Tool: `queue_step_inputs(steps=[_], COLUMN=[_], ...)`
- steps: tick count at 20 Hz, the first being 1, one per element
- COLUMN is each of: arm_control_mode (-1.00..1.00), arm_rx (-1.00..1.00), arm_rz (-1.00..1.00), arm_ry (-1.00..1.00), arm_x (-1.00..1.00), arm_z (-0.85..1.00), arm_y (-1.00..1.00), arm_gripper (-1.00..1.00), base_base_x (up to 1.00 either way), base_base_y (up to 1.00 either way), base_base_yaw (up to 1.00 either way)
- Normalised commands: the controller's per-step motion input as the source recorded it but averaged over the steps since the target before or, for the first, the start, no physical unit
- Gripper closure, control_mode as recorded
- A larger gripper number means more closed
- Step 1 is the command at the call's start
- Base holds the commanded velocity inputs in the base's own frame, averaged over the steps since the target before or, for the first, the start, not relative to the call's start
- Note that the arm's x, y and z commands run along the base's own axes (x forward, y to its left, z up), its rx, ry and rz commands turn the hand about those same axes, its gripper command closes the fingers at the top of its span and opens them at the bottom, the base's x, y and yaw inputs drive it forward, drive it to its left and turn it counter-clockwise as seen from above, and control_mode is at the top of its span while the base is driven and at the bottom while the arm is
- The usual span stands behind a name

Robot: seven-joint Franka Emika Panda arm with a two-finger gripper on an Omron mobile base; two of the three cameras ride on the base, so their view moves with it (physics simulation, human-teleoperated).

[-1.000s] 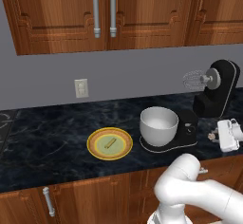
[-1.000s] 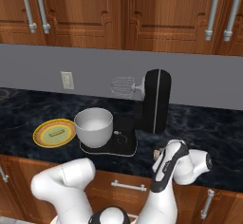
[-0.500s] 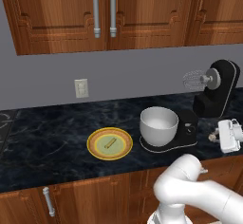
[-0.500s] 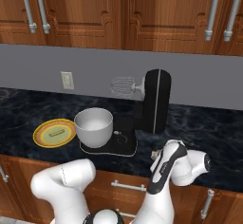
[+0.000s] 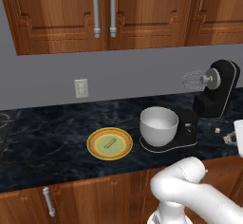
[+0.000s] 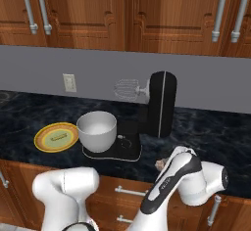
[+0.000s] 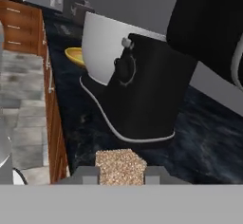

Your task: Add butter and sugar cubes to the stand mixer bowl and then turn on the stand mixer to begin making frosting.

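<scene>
My gripper [image 7: 120, 174] is shut on a beige sugar cube [image 7: 120, 163] low over the dark counter, right of the stand mixer [image 5: 216, 92]. From the left base the cube [image 5: 217, 130] sits at the tips of the gripper [image 5: 227, 136], near the picture's right edge. From the right base the cube [image 6: 160, 164] peeks out beside my forearm. The white stand mixer bowl [image 5: 159, 125] rests on the mixer's black base, with the whisk [image 5: 192, 79] raised above it. The butter [image 5: 110, 143] lies on the yellow plate [image 5: 95, 147], left of the bowl.
The mixer's base and its round knob [image 7: 124, 69] stand close ahead of my fingers. Wooden cabinets hang above the counter, and a wall outlet [image 5: 81, 88] sits on the grey backsplash. The counter's front edge [image 5: 95, 180] runs just below the plate.
The jaws have closed in on the sugar cube. The hand has shifted slightly right in the left base view. Mixer, bowl, plate and butter stay put.
</scene>
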Motion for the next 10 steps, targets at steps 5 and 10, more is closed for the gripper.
queue_step_inputs(steps=[5,10], arm_control_mode=[-1.0,-1.0], arm_rx=[0.0,-0.05], arm_rz=[-0.03,-0.05], arm_ry=[0.0,0.0], arm_x=[-0.61,-0.34], arm_z=[0.77,0.73], arm_y=[0.58,0.86], arm_gripper=[1.0,1.0], base_base_x=[0.0,0.0], base_base_y=[0.0,0.0], base_base_yaw=[0.0,0.0])
